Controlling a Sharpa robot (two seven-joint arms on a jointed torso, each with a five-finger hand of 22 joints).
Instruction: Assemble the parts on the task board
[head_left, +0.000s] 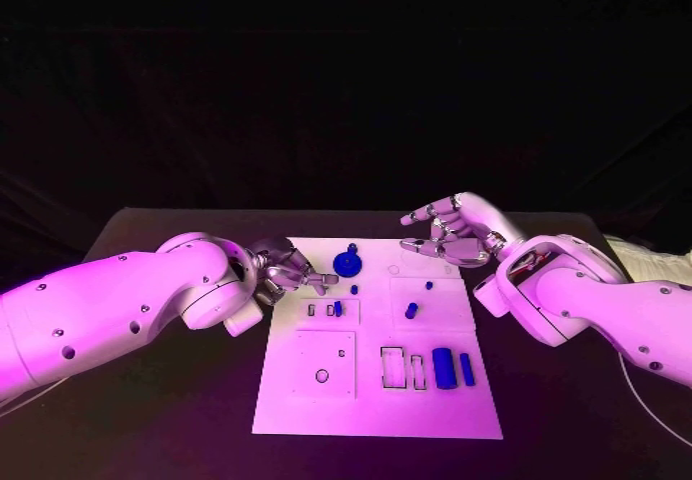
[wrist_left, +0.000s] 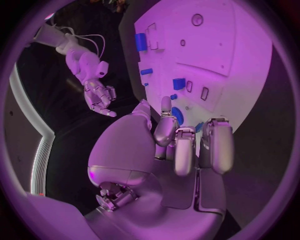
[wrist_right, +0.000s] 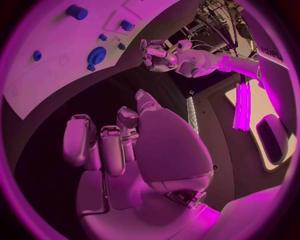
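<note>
The white task board (head_left: 375, 400) lies in the middle of the black table. On its far part sit a round blue disc (head_left: 348, 264) and a few small blue pieces (head_left: 410, 310). A thick blue cylinder (head_left: 444, 367) and a thin blue pin (head_left: 464, 368) lie near its right front. My left hand (head_left: 289, 272) hovers at the board's left edge beside the disc (wrist_left: 178, 114), fingers bent, holding nothing. My right hand (head_left: 450, 230) hangs over the board's far right corner, fingers loosely curved and apart, with nothing in them. The left hand (wrist_right: 156, 55) and disc (wrist_right: 97, 54) also appear in the right wrist view.
Several outlined slots (head_left: 392, 367) and a round hole (head_left: 322, 376) mark the board's near half. Bare black table (head_left: 173, 420) runs along both sides of the board. A pale object (head_left: 652, 262) lies at the table's far right edge.
</note>
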